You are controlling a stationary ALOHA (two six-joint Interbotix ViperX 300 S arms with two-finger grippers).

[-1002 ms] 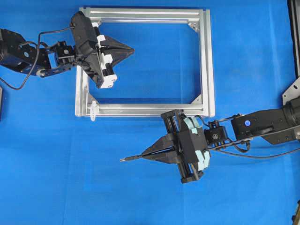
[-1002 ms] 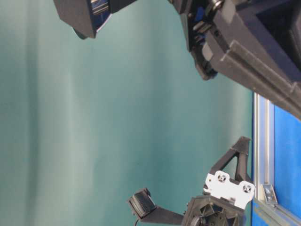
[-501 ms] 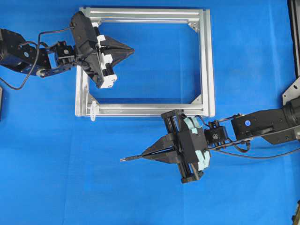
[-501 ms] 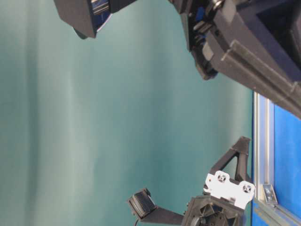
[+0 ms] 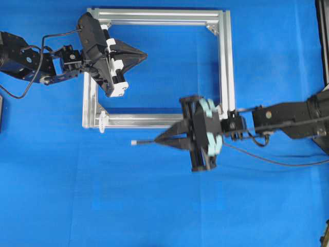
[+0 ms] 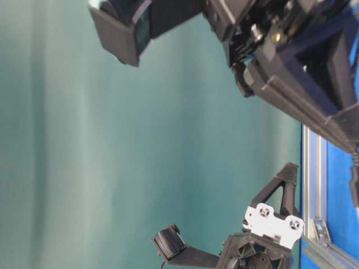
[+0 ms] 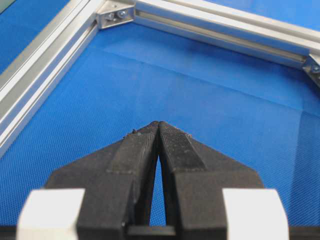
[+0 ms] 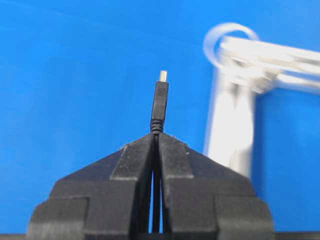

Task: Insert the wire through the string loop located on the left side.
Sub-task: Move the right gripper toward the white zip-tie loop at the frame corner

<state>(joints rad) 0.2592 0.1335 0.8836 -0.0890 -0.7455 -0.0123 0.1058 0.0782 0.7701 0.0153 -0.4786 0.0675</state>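
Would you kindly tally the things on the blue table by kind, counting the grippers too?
Grippers: 2, left gripper and right gripper
Metal frame: 1
Wire: 1
String loop: 1
Total: 5

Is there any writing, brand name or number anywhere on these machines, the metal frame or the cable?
None can be read in any view.
The left end effector, right end effector, silver frame and wire show no visible lettering.
The string loop and the nearby frame corner are motion-blurred in the right wrist view.
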